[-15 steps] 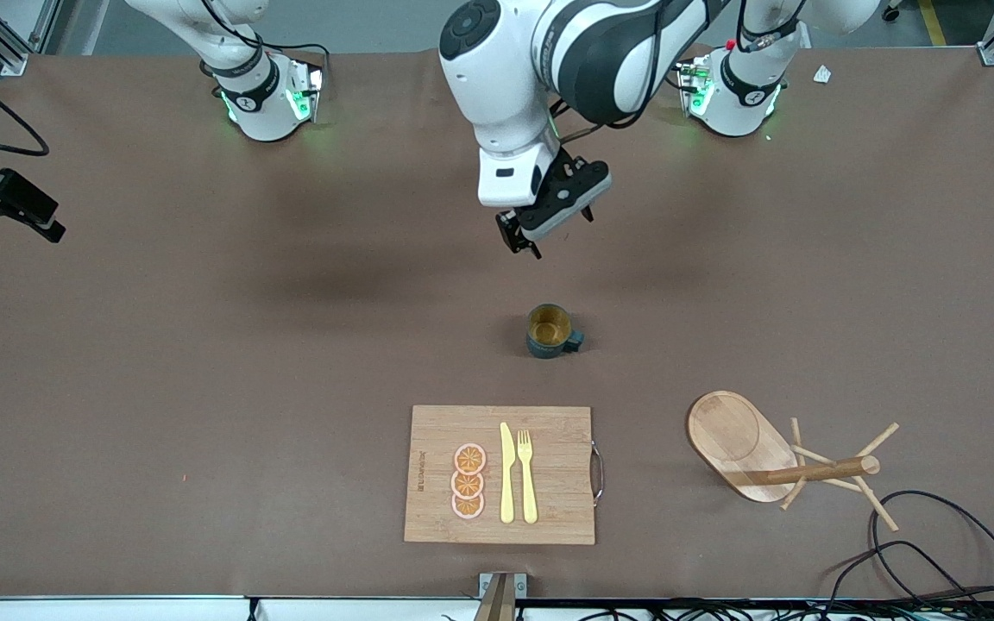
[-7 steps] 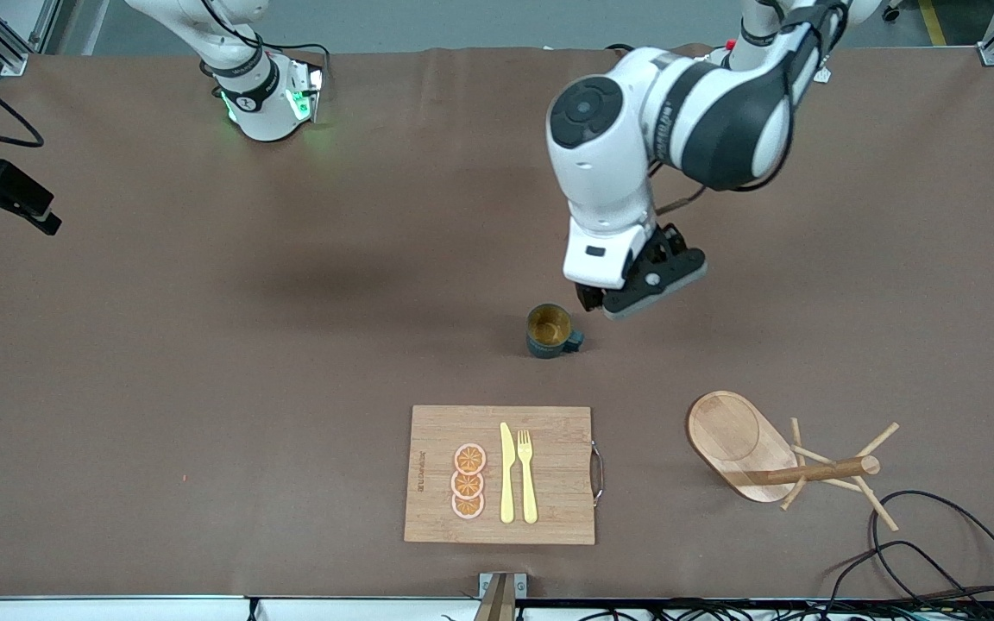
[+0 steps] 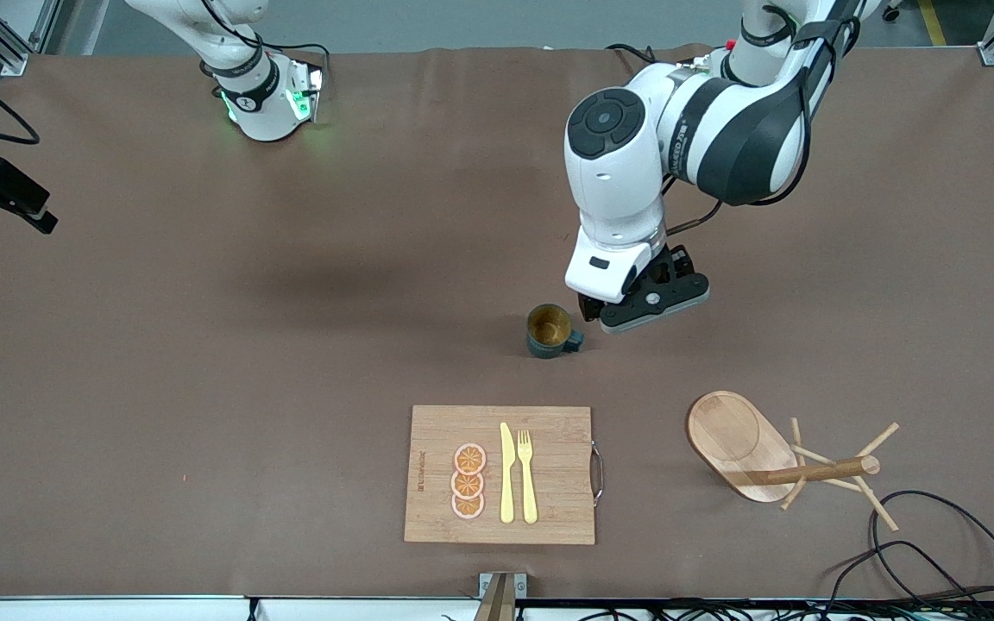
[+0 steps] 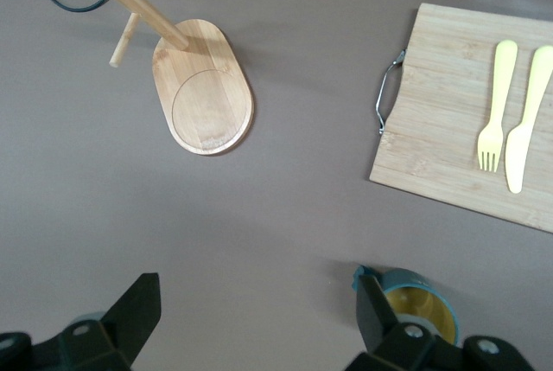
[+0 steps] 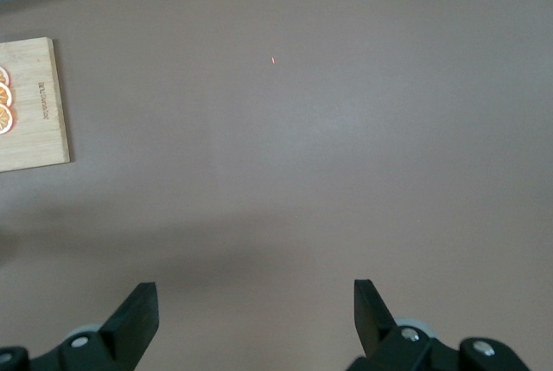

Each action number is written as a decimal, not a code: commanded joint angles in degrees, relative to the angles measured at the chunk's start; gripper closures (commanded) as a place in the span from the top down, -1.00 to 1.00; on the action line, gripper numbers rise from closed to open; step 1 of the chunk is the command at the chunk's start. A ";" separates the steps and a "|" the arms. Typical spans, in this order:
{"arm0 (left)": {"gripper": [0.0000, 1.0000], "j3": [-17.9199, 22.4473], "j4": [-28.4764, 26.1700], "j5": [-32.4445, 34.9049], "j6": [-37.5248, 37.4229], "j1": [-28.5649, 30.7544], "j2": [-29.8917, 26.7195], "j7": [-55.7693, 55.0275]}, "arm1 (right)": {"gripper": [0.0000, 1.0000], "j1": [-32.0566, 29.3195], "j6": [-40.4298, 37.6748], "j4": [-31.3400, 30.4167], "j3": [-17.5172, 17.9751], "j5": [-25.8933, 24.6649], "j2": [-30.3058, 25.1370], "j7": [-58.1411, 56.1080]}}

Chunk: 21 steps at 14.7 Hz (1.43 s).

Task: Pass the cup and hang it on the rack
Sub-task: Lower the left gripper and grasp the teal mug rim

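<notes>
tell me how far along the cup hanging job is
Nothing is done yet: the cup stands on the table, unheld. In hand: the left tool is open, well above the table near the cup. The right tool waits open over bare table. Left: grasp, pass, and hang it on the rack, which stands upright.

cup (image 3: 549, 330) teal, tan inside | cutlery (image 3: 518, 476) yellow | table (image 3: 204, 345) brown
</notes>
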 commanded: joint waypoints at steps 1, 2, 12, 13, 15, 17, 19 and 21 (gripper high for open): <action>1.00 -0.67 0.14 -0.16 0.51 -0.58 1.02 0.13 | 1.00 -1.31 -0.78 1.50 0.72 1.03 0.32 -1.45; 0.99 -0.67 0.14 -0.16 0.51 -1.02 1.72 -0.75 | 1.00 -1.31 -0.87 1.86 0.72 1.03 0.23 -1.54; 0.97 -0.67 0.40 5.97 6.31 -10.07 10.51 -25.96 | 1.00 -0.87 -4.21 2.13 0.98 3.14 -0.03 -1.89; 0.97 -0.67 0.40 7.21 6.31 -10.86 11.04 -28.42 | 1.00 -1.04 -4.30 2.12 0.98 2.88 -0.03 -1.72; 0.97 -0.58 0.40 8.27 6.75 -12.44 12.36 -33.08 | 1.00 -1.04 -4.56 2.04 0.89 2.97 -0.03 -1.98; 0.97 -0.58 0.40 10.28 7.36 -13.59 13.41 -38.61 | 1.00 -0.96 -6.40 2.12 0.98 3.40 -0.12 -1.28; 0.97 -0.67 0.40 12.48 7.36 -13.85 14.03 -43.63 | 1.00 -0.87 -6.50 1.86 0.98 3.49 -0.12 -1.28; 0.98 -0.67 0.40 12.84 7.45 -14.55 14.29 -44.97 | 1.00 -0.78 -6.32 1.86 0.98 3.41 -0.12 -1.36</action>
